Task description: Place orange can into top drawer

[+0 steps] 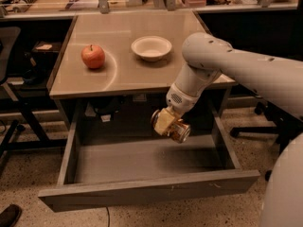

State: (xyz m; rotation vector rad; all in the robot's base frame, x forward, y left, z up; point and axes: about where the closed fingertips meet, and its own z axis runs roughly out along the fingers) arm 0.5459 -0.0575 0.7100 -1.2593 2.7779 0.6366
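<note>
Red and round, the apple (93, 56) sits on the left part of the table (118, 79), a flat tan slab with a dull sheen. Near the table's middle, toward its back, stands a shallow white bowl (151, 48), smooth and round. Under the table's front edge the drawer (147, 194) is pulled out wide, a shallow grey box with a plain flat front panel. Just below that edge, right of centre, the gripper (168, 124) hangs over the drawer's inside. Its pale fingers (163, 120) are clamped narrowly on the can (180, 132), which is lifted above the drawer floor. The can is tilted, its shiny metal end facing down and right, its mottled orange label partly covered. A smooth white arm (236, 67) runs from it past the table's right corner.
</note>
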